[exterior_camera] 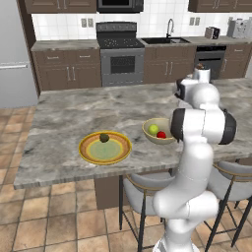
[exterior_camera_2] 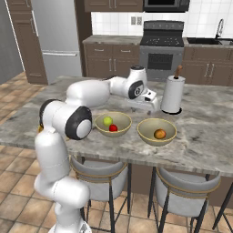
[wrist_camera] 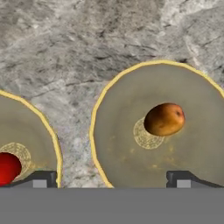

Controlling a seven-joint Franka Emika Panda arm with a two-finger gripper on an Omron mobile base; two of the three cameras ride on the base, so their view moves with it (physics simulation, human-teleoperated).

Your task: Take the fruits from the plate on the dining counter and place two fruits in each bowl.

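- The claw (wrist_camera: pixel 111 178) is empty and spread wide: in the hand view its two tips stand far apart, one by the rim of the left bowl, one over the inside of the right bowl, with nothing between them.
- In the right base view the arm reaches over the surface (exterior_camera_2: pixel 205 132), and the hand sits above the gap behind the two bowls, beside a paper towel roll (exterior_camera_2: pixel 173 94).
- The orange fruit (wrist_camera: pixel 164 119) lies inside the right bowl (wrist_camera: pixel 192 92), slightly off its centre. It is the single fruit in that bowl.
- The right base view shows the same orange fruit (exterior_camera_2: pixel 159 134) low in the right bowl (exterior_camera_2: pixel 157 131).
- The left bowl (exterior_camera_2: pixel 113 124) holds two fruits: the yellow-green fruit (exterior_camera_2: pixel 107 121) and the red fruit (exterior_camera_2: pixel 113 128), touching or nearly touching.
- In the hand view, the red fruit (wrist_camera: pixel 8 168) shows at the lower left edge, inside the left bowl (wrist_camera: pixel 41 131).
- The two bowls stand side by side near the front edge of the surface, close together but apart.
- The plate (exterior_camera: pixel 105 147) rests on the surface to the left of the bowls, well apart from them.
- The dark brownish-green fruit (exterior_camera: pixel 104 138) lies on the plate, toward its far rim.
- Stools (exterior_camera_2: pixel 95 179) stand under the front edge of the surface.
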